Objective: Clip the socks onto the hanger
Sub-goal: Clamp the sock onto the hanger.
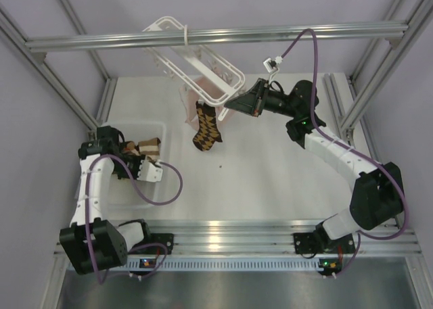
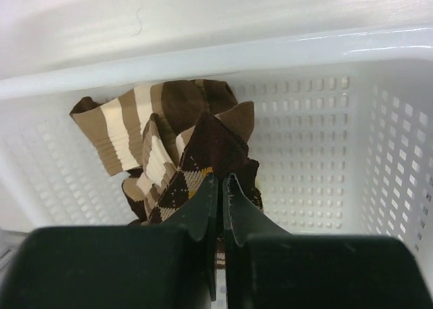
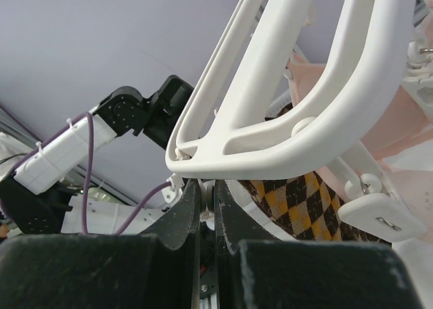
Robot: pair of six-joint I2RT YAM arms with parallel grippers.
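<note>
Now left fingers point(image 2: 201, 211) pinch socks point(image 2: 206, 143) in the basket point(image 2: 325, 126); right fingers point(image 3: 181, 218) clamp the hanger point(image 3: 284, 130).

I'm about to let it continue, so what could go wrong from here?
The left gripper pinches an argyle sock tangled with a striped sock in the basket; both might lift. The right gripper grips the tilted hanger; a tug could shake off the hung sock.
</note>
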